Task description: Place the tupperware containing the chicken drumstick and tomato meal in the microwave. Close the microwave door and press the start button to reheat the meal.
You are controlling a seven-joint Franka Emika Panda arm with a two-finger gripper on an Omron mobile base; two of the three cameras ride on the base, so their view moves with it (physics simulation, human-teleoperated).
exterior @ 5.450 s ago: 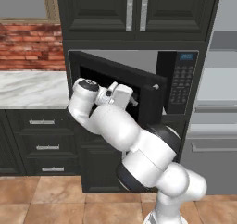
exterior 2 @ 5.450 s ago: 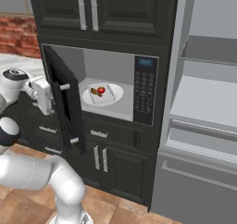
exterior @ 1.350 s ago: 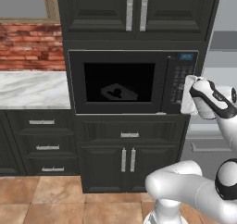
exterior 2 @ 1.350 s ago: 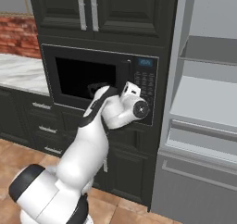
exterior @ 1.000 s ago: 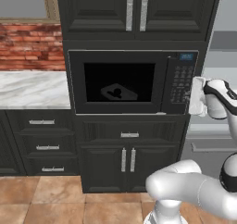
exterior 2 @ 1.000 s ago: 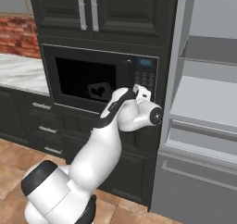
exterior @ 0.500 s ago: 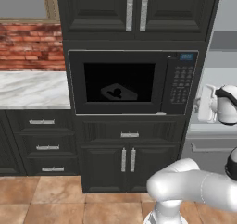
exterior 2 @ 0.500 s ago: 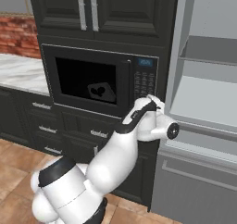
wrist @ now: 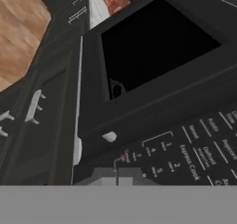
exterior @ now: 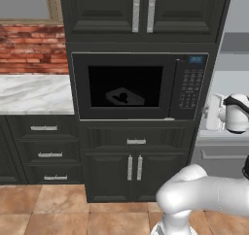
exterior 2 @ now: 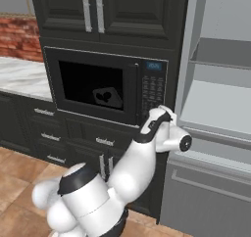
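The microwave (exterior: 140, 86) sits in the dark cabinet column (exterior: 141, 146) — door shut. Through its dark glass the tupperware (exterior: 124, 97) shows dimly, near the cavity's middle — its contents only dark shapes.

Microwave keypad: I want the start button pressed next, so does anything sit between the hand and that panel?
Nothing visible does. The hand is just off the lower right of the microwave, beside its keypad, with open space between. The microwave door is shut flat, with the tupperware dimly visible behind its glass.
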